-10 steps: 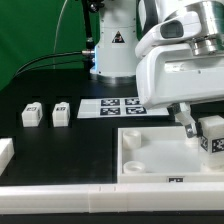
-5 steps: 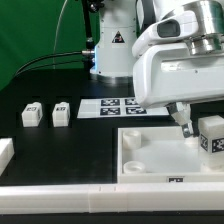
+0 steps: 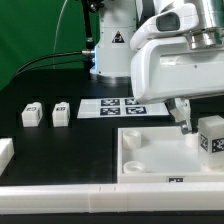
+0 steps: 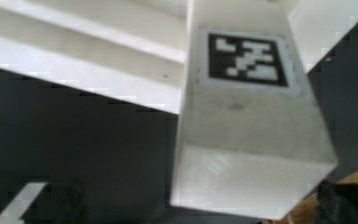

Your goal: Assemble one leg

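Spread wide, the hand (image 3: 186, 122) hangs beside a leg (image 3: 211, 133) standing on the panel (image 3: 160, 152) at the exterior view's right; only the wrist view shows that leg's (image 4: 247, 110) tag close up.

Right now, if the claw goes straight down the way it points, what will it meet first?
Most likely the leg, standing upright on the panel at the exterior view's right. The wrist view is filled by its tagged side, so the open claw seems to be around or just above it; the depth is unclear.
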### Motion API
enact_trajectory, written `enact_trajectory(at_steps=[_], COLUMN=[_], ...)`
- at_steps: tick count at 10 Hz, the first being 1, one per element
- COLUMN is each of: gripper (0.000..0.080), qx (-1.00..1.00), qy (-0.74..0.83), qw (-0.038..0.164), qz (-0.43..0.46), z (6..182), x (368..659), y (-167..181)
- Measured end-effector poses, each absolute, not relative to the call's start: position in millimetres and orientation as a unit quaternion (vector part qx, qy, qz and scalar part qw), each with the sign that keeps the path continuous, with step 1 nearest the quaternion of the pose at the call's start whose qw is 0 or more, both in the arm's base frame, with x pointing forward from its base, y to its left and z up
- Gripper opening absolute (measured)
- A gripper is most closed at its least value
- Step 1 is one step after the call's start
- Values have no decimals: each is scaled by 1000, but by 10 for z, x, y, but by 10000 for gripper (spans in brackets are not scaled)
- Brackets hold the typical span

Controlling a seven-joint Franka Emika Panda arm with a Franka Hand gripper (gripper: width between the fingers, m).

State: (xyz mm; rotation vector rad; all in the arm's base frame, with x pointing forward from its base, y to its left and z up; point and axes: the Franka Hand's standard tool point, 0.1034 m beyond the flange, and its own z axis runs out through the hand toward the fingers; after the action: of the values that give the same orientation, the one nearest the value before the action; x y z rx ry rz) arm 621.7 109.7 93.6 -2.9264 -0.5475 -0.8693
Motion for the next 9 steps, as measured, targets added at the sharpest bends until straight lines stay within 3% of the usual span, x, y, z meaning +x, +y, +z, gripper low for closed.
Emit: enact_trajectory(at_steps=[1,5,9], gripper=[648,648,648], qx=[-951,-979,-981], qy=[-177,-188,-188], qw=[24,39,42], qz=[-252,-64,-35], z=[882,954,935], x=[6181,6194,6250], y=[1110,1211,1169])
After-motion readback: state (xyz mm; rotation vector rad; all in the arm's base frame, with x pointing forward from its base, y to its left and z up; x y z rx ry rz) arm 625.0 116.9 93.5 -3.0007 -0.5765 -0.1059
